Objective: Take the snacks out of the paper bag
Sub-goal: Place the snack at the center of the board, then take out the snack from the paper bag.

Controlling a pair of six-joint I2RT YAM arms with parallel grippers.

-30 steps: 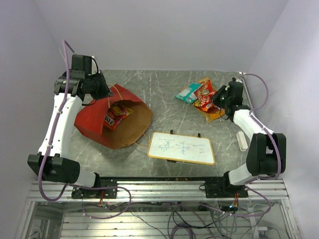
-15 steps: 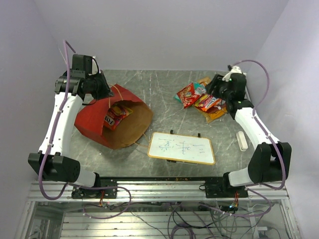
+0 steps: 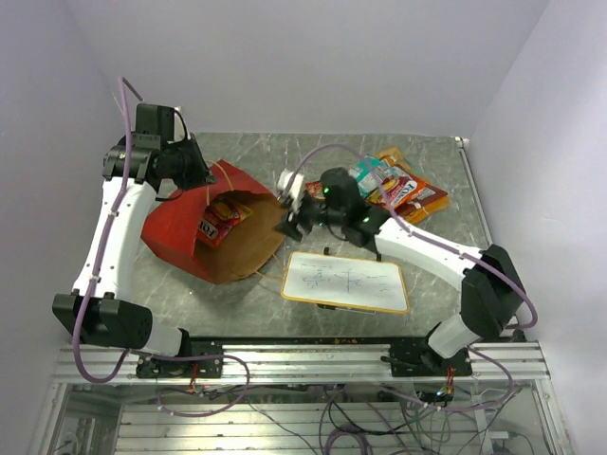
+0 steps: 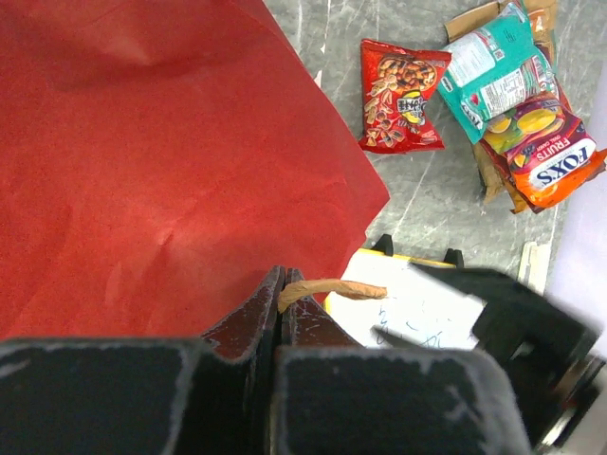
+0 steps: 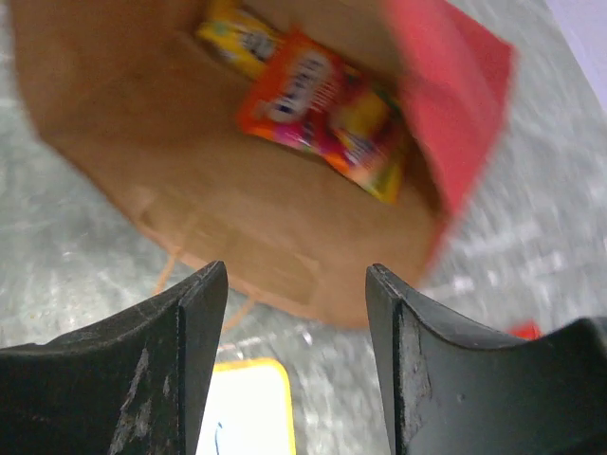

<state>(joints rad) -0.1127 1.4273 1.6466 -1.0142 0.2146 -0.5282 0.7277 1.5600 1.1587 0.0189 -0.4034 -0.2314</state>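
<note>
So far, packets (image 3: pixel 403 190) lie on the desk (image 3: pixel 313 156) behind our right jaws, spread empty; two sit in the bag (image 3: pixel 180 232) ahead, its handle clamped by our left jaws.

Top view: high, behind; wrist views close — past left gripper (image 4: pixel 281 284) onto the paper bag (image 4: pixel 142 161), past right gripper (image 5: pixel 294 277) into its mouth; all 3 share it.
</note>
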